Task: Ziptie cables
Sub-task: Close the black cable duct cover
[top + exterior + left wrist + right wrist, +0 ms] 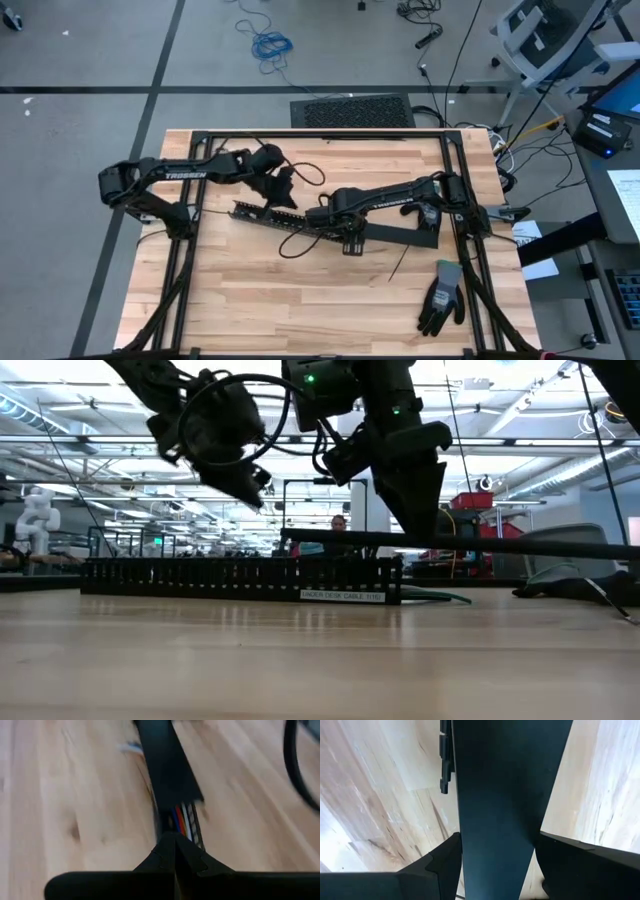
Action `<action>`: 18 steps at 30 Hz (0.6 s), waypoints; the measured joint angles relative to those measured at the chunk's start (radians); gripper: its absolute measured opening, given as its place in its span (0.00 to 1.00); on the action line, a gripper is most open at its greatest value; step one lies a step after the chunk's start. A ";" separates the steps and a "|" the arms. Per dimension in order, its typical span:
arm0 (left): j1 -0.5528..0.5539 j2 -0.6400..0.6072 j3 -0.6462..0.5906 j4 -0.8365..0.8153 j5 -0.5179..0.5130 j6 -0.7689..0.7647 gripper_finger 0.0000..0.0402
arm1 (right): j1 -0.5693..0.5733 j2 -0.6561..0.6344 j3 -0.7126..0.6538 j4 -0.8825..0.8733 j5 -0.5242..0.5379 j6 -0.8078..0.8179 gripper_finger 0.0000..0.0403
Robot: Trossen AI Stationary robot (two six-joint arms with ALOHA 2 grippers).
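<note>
Right gripper holds the duct cover raised; left gripper shut above the cables.

The right gripper [495, 865] clamps the flat black cover strip [505, 780] above the slotted cable duct [240, 576]. The left gripper [175, 852] hangs with jaws closed over the cables [184, 819], which lie in the duct. Risk: the cover tilts or slips, trapping wires.

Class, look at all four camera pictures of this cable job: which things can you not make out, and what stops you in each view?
1. Cables: left wrist view, most of their length hidden under a black cover strip.
2. What the right gripper holds: right wrist view, a flat dark piece, cut off by the edge.
3. Zip ties: high view, too small to tell.
4. Left gripper: shut, holding nothing visible.
</note>
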 joint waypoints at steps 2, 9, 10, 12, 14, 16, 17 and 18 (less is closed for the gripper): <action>-0.028 0.002 0.000 0.062 0.002 -0.056 0.00 | 0.000 0.000 0.000 0.003 -0.001 0.007 0.50; -0.154 0.078 0.000 0.253 -0.009 -0.162 0.00 | 0.000 0.000 0.000 0.028 -0.001 0.018 0.50; -0.166 0.095 0.000 0.264 -0.017 -0.163 0.00 | 0.000 0.000 0.000 0.028 -0.001 0.021 0.50; -0.179 0.129 0.000 0.305 -0.034 -0.164 0.00 | 0.000 0.000 0.000 0.029 -0.002 0.037 0.50; -0.183 0.147 0.000 0.347 -0.061 -0.178 0.00 | 0.002 0.000 0.000 0.031 -0.007 0.040 0.50; -0.184 0.156 0.000 0.370 -0.076 -0.190 0.00 | 0.005 0.000 0.000 0.032 -0.007 0.041 0.50; -0.184 0.161 0.000 0.371 -0.079 -0.190 0.00 | 0.007 0.000 0.000 0.035 -0.007 0.045 0.50; -0.185 0.167 0.000 0.377 -0.098 -0.190 0.00 | 0.009 0.000 0.000 0.040 -0.011 0.050 0.50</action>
